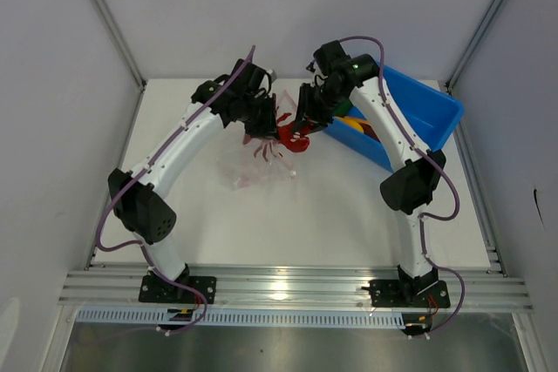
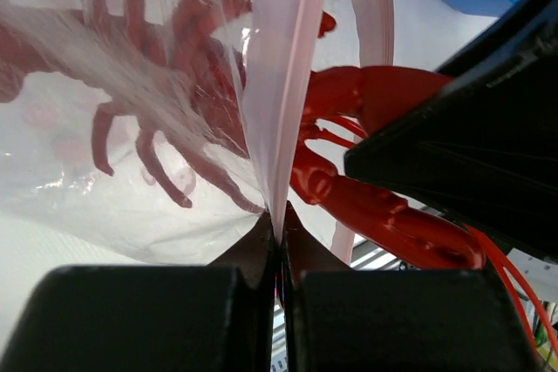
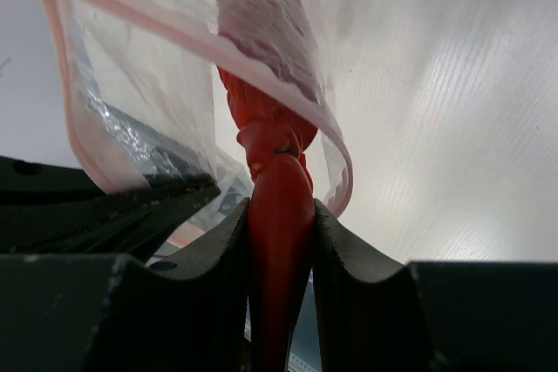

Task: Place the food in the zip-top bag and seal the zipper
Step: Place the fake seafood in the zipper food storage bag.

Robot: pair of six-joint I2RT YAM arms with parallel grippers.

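The clear zip-top bag [image 1: 251, 169] hangs from my left gripper [image 1: 264, 131], which is shut on its pink zipper strip [image 2: 288, 84] at the fingertips [image 2: 281, 215]. My right gripper [image 1: 304, 122] is shut on a red toy food with legs and claws, like a lobster [image 1: 292, 138]. In the right wrist view the jaws [image 3: 281, 208] pinch its red body [image 3: 279, 241], and its far end passes the bag's pink rim [image 3: 296, 115] into the mouth. In the left wrist view its legs [image 2: 131, 128] show through the plastic, and its front part [image 2: 384, 211] is outside.
A blue plastic bin [image 1: 423, 102] stands at the back right, behind my right arm, with green [image 1: 346, 111] and yellow [image 1: 361, 125] toy foods in it. The white table [image 1: 288, 224] ends at metal rails near the arm bases. Grey walls close in on both sides.
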